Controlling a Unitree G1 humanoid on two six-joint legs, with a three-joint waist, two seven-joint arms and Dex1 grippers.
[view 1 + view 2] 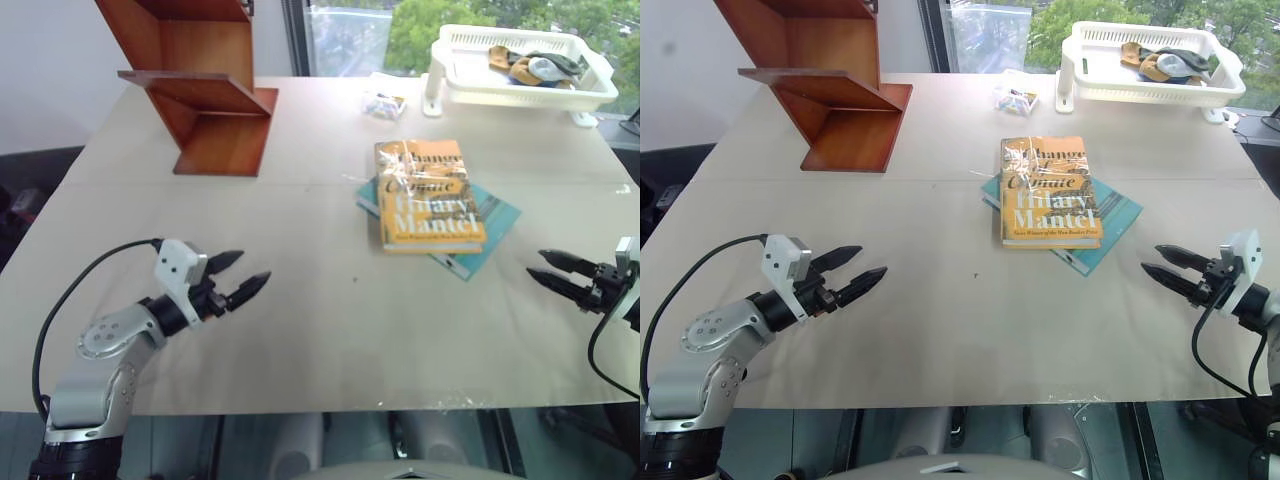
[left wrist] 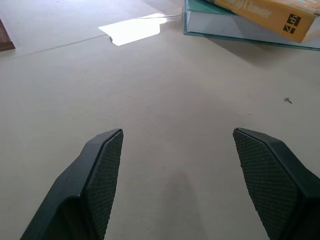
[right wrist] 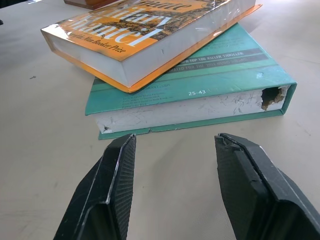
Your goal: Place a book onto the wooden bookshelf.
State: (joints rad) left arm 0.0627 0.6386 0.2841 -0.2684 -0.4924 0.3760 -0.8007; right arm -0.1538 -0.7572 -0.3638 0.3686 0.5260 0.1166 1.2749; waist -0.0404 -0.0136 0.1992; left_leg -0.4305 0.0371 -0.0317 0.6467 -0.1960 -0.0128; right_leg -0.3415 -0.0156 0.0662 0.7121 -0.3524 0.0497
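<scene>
The yellow-orange book point(image 1: 429, 196) lies askew on a teal book point(image 1: 487, 232), ahead of the right gripper point(image 1: 553, 267) and well apart from the left gripper point(image 1: 239, 274). Both sets of jaws are seen parted and empty. The teal book could be caught or dragged along if the grasp is set too low; the wooden bookshelf point(image 1: 200, 90) stands far across the desk point(image 1: 320, 330).

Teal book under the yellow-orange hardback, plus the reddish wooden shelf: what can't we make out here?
- Thick teal book: cover mostly hidden by the thick yellow-orange hardback lying on it, eye views; title unreadable.
- Reddish-brown wooden bookshelf: top cut off by the upper edge, eye views.
- Items in the white plastic basket: too small, partly behind its wall.
</scene>
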